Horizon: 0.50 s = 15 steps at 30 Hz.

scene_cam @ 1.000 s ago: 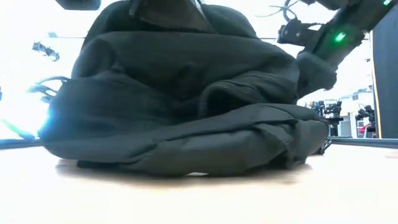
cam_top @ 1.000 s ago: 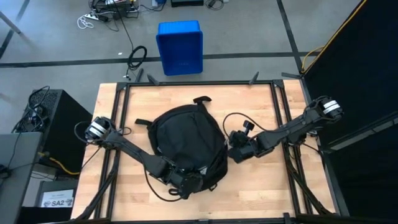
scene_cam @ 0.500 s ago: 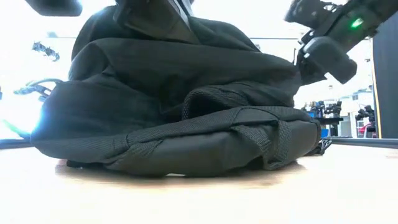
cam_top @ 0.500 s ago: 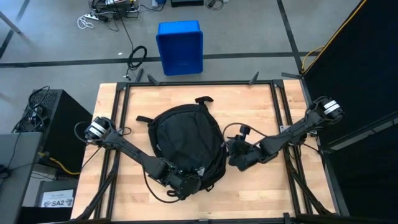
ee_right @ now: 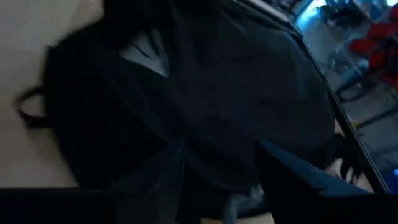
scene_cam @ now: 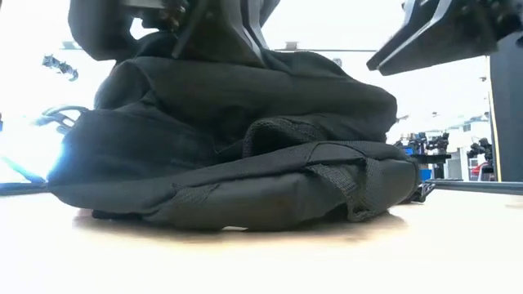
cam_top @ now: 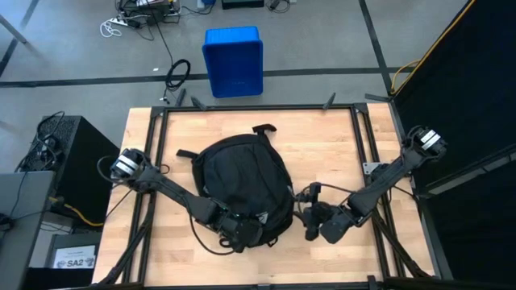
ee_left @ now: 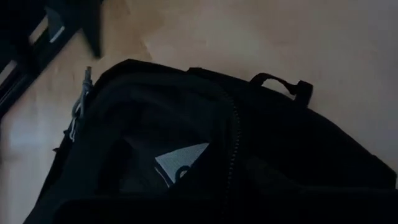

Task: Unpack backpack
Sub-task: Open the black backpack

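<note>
Fingers of the right gripper (cam_top: 310,225) stand apart with nothing between them, low and right of centre in the high view, just beside the backpack's (cam_top: 242,185) lower right edge. That black backpack lies flat mid-table, its long axis running from upper centre down toward the bottom of the frame. Over its lower end sits the left gripper (cam_top: 242,234), pressed shut against the fabric, though whether it pinches cloth or a zipper pull I cannot tell. Both grippers crowd that bottom end; the bag lies leftward of the right fingers.
</note>
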Each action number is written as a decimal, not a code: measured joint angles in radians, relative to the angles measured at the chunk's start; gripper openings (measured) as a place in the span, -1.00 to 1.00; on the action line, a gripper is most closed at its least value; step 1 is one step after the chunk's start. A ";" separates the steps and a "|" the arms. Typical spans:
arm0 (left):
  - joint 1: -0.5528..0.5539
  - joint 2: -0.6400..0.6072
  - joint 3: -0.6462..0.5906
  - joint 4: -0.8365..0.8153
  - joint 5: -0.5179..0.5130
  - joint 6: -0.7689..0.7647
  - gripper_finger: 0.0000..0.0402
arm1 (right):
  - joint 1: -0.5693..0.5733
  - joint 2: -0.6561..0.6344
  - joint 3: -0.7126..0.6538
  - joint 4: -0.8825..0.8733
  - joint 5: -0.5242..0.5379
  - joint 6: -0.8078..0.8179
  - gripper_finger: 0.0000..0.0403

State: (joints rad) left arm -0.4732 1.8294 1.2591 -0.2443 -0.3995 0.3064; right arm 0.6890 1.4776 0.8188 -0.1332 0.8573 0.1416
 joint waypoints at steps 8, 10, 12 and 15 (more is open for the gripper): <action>0.044 0.000 -0.008 0.060 0.086 0.029 -1.00 | -0.047 0.011 0.000 -0.072 -0.111 0.095 -0.18; 0.051 0.000 -0.008 0.078 0.095 0.046 -1.00 | -0.063 0.021 0.000 -0.097 -0.120 0.115 -0.18; 0.062 0.000 -0.023 0.121 0.108 0.054 -1.00 | -0.074 0.036 0.000 -0.103 -0.140 0.120 -0.18; 0.080 -0.012 -0.088 0.217 0.128 0.066 -1.00 | -0.079 0.066 0.000 -0.107 -0.175 0.120 -0.19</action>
State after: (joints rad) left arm -0.3935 1.8173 1.1712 -0.0274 -0.2713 0.3721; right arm 0.6102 1.5438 0.8192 -0.2397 0.6820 0.2611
